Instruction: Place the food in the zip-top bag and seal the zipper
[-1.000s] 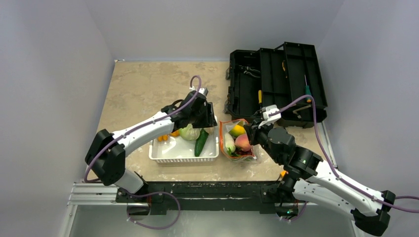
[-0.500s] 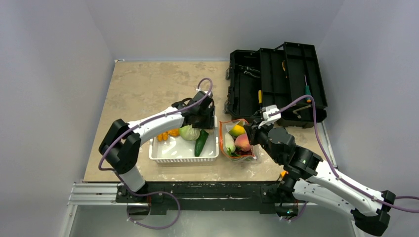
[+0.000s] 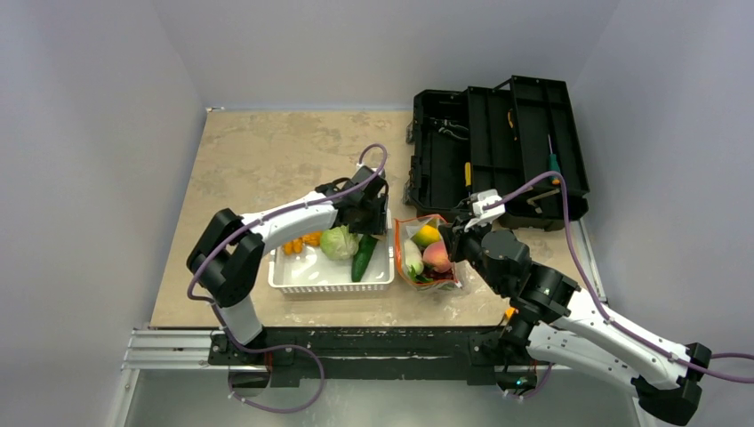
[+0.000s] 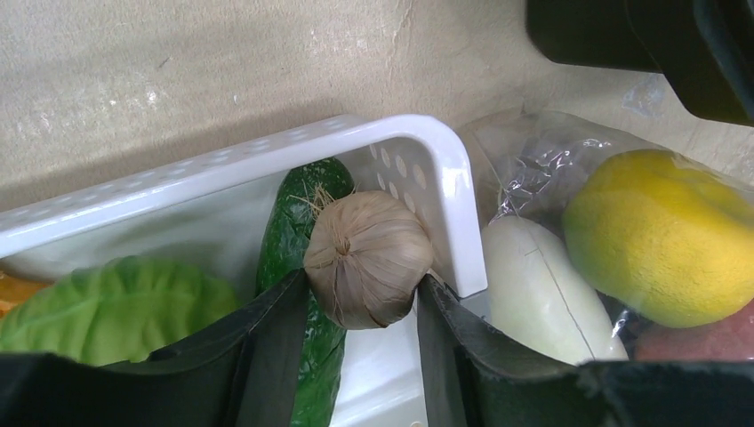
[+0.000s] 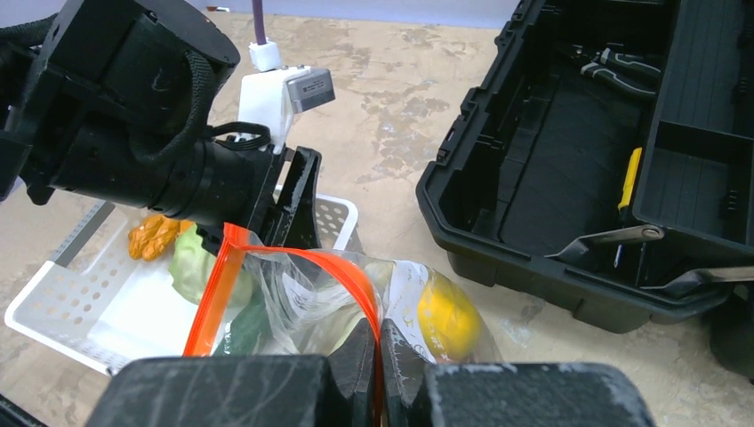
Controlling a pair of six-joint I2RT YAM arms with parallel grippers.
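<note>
My left gripper (image 4: pixel 360 280) is closing on a beige garlic-like bulb (image 4: pixel 369 258) in the far right corner of the white basket (image 4: pixel 445 169). The top view shows this gripper (image 3: pixel 372 218) just left of the zip-top bag (image 3: pixel 427 267). The bag's mouth stands open, and a yellow mango (image 3: pixel 427 235), pink peach (image 3: pixel 437 256) and white radish (image 3: pixel 413 258) lie inside. My right gripper (image 5: pixel 378 342) is shut on the orange-red zipper (image 5: pixel 329 262) at the bag's right rim. Cabbage (image 3: pixel 339 242), cucumber (image 3: pixel 363 256) and orange pieces (image 3: pixel 302 240) lie in the basket.
An open black toolbox (image 3: pixel 498 151) with tools inside stands at the back right, close behind the bag. Beige tabletop (image 3: pixel 258 160) stretches behind and left of the basket. Grey walls close in both sides.
My left arm has lowered its gripper at the basket's right corner beside the bag. The right arm and the bag have stayed put.
</note>
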